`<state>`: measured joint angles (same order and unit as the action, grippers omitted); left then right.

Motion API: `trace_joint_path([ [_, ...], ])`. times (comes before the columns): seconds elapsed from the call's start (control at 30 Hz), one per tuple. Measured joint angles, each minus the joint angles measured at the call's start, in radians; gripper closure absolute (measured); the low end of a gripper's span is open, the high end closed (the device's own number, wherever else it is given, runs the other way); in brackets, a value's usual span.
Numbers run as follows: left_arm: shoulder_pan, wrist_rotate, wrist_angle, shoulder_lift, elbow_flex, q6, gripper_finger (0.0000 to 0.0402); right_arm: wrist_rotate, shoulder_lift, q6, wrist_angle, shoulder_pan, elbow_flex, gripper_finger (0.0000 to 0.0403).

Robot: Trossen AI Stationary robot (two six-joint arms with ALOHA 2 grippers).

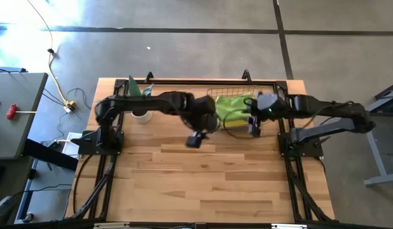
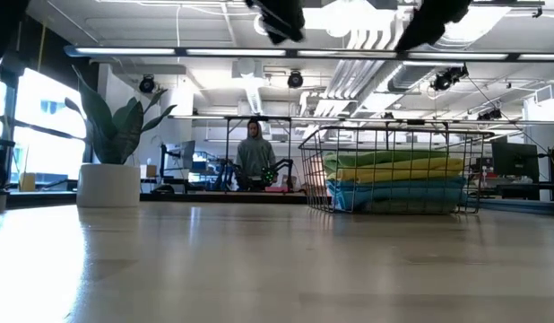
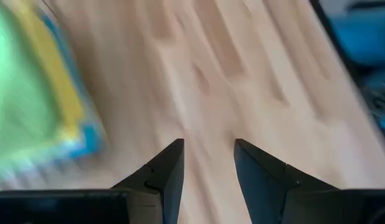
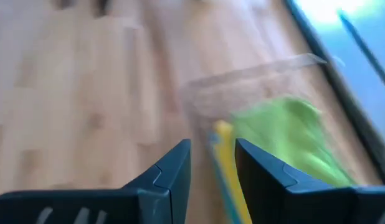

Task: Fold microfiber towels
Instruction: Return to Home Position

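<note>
A stack of folded microfiber towels (image 2: 393,179), lime green on top, then yellow and teal blue, lies in a wire mesh basket (image 2: 317,175) at the table's far right. The green top towel (image 1: 233,107) shows from above. My left gripper (image 1: 195,140) hangs above the bare table, left of the basket, open and empty. In the left wrist view (image 3: 208,152) the towel stack (image 3: 30,106) lies off to one side. My right gripper (image 1: 254,127) hangs at the basket's near right side, open and empty. The right wrist view (image 4: 212,152) shows the towels (image 4: 280,137) just ahead of its fingers.
A small potted green plant (image 2: 111,157) stands at the table's far left (image 1: 140,105). Bare wooden table (image 1: 209,178) spreads toward the near edge. A person (image 2: 255,157) stands in the room beyond the table. A side table with a red-handled tool (image 1: 12,109) stands to the left.
</note>
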<state>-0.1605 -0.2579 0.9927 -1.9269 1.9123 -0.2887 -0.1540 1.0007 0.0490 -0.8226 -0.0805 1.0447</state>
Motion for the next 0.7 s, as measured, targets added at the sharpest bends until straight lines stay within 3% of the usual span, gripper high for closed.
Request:
trace_joint_path([
  [0.1,0.052,0.0,0.126,0.06,-0.026,0.086,0.027,0.05,-0.016,-0.001,0.076,0.11,-0.03,0.0284],
  [0.27,0.147,0.047,0.149,0.21,-0.162,0.281,0.027,0.085,-0.056,0.053,0.277,0.288,-0.167,0.0284],
  [0.47,0.337,0.388,0.064,0.459,-0.417,0.576,0.0271,0.003,-0.138,0.137,0.481,0.444,-0.373,0.0284],
  [0.7,0.618,0.73,-0.145,0.708,-0.705,0.84,0.0271,-0.056,-0.22,0.16,0.691,0.535,-0.569,0.0284],
])
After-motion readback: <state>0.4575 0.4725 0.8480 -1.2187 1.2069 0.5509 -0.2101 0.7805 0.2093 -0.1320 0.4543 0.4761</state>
